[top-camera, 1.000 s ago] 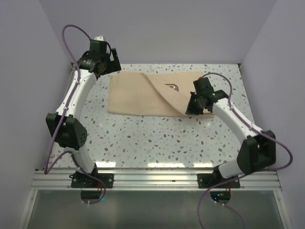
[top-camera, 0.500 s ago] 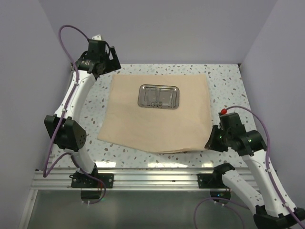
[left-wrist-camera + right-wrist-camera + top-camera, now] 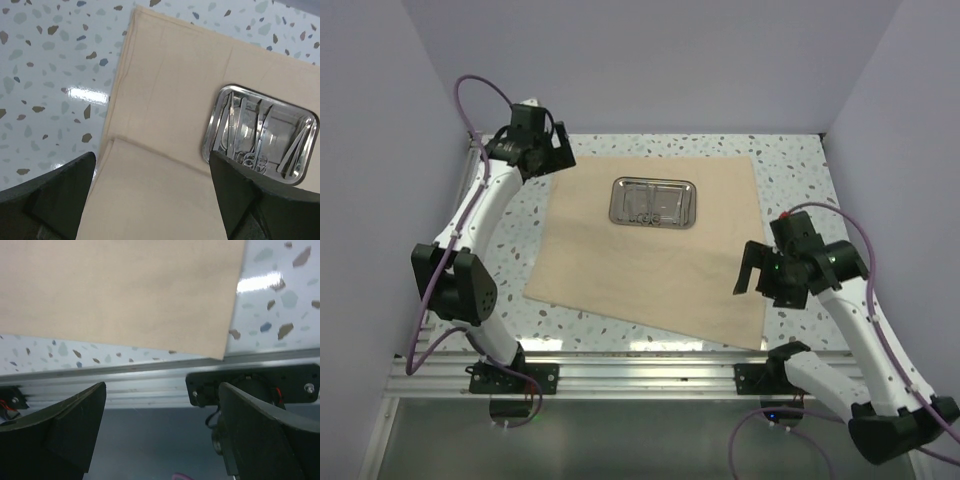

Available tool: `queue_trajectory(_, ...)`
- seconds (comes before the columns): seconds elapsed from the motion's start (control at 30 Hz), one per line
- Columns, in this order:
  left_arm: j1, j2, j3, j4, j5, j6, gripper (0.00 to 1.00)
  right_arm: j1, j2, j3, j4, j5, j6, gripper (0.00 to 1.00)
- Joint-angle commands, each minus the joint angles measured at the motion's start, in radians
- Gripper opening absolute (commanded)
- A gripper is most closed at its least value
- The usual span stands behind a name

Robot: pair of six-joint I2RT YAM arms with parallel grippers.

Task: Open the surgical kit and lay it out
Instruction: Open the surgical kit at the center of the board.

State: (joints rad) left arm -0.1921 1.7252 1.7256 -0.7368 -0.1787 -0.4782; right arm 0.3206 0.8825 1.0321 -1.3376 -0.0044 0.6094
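The beige cloth wrap point(image 3: 650, 270) lies spread flat as one large sheet. On its far half sits the shiny steel tray point(image 3: 653, 202). In the left wrist view the tray point(image 3: 306, 119) holds slim steel instruments point(image 3: 252, 142), ring-handled scissors and tweezers among them. My left gripper point(image 3: 558, 153) hovers open over the cloth's far left corner, nothing between its fingers point(image 3: 50, 200). My right gripper point(image 3: 761, 283) hangs open above the cloth's near right corner point(image 3: 222, 356). It holds nothing and is apart from the cloth.
An aluminium rail point(image 3: 650, 378) runs along the table's near edge, with both arm bases bolted to it. The right arm's base mount point(image 3: 255, 382) shows just below the cloth corner. Purple walls close in the table on three sides.
The right gripper pulled a fold of the cloth toward the near right, uncovering the tray, then opened and let the corner go. The left arm barely moved.
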Motion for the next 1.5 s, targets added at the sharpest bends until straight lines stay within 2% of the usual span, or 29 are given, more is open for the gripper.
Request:
queue_trajectory(0.0, -0.001, -0.105, -0.157, 0.039, 0.022, -0.014, 1.0, 0.0, 0.185, 0.123, 0.152, 0.014, -0.011, 0.98)
queue_trajectory(0.13, -0.026, -0.263, -0.348, 0.068, 0.038, -0.039, 1.0, -0.002, 0.456, 0.307, 0.293, 0.008, -0.049, 0.98)
queue_trajectory(0.23, -0.055, -0.358, -0.463, 0.042, 0.064, -0.065, 0.99, -0.008, 0.671, 0.529, 0.391, 0.007, -0.066, 0.99)
queue_trajectory(0.3, -0.066, -0.432, -0.556, 0.014, 0.064, -0.103, 0.99, -0.029, 0.85, 0.63, 0.406, 0.007, -0.069, 0.98)
queue_trajectory(0.37, -0.067, -0.479, -0.659, 0.01, 0.073, -0.126, 1.0, -0.043, 0.979, 0.805, 0.407, -0.029, -0.065, 0.98)
queue_trajectory(0.5, -0.07, -0.544, -0.765, -0.022, 0.085, -0.18, 1.0, -0.095, 1.308, 1.096, 0.396, -0.071, -0.036, 0.98)
queue_trajectory(0.53, -0.073, -0.547, -0.776, -0.039, 0.085, -0.189, 1.0, -0.106, 1.351, 1.203, 0.387, -0.094, -0.027, 0.98)
queue_trajectory(0.63, -0.075, -0.581, -0.816, -0.105, 0.053, -0.237, 1.0, -0.12, 1.467, 1.344, 0.411, -0.157, -0.007, 0.98)
queue_trajectory(0.8, -0.075, -0.601, -0.926, -0.121, 0.059, -0.295, 1.0, -0.121, 1.498, 1.278, 0.587, -0.195, 0.01, 0.98)
queue_trajectory(0.97, -0.076, -0.573, -0.957, -0.157, 0.041, -0.341, 1.0, -0.135, 1.53, 1.281, 0.584, -0.198, 0.024, 0.97)
queue_trajectory(1.07, -0.076, -0.576, -0.986, -0.164, 0.028, -0.364, 1.0, -0.138, 1.511, 1.228, 0.604, -0.198, 0.023, 0.96)
queue_trajectory(1.23, -0.081, -0.52, -1.061, -0.069, 0.059, -0.384, 0.98, -0.149, 1.48, 1.149, 0.641, -0.197, 0.021, 0.96)
queue_trajectory(1.47, -0.095, -0.435, -1.127, 0.046, 0.028, -0.408, 0.85, -0.16, 1.503, 1.129, 0.641, -0.227, 0.036, 0.96)
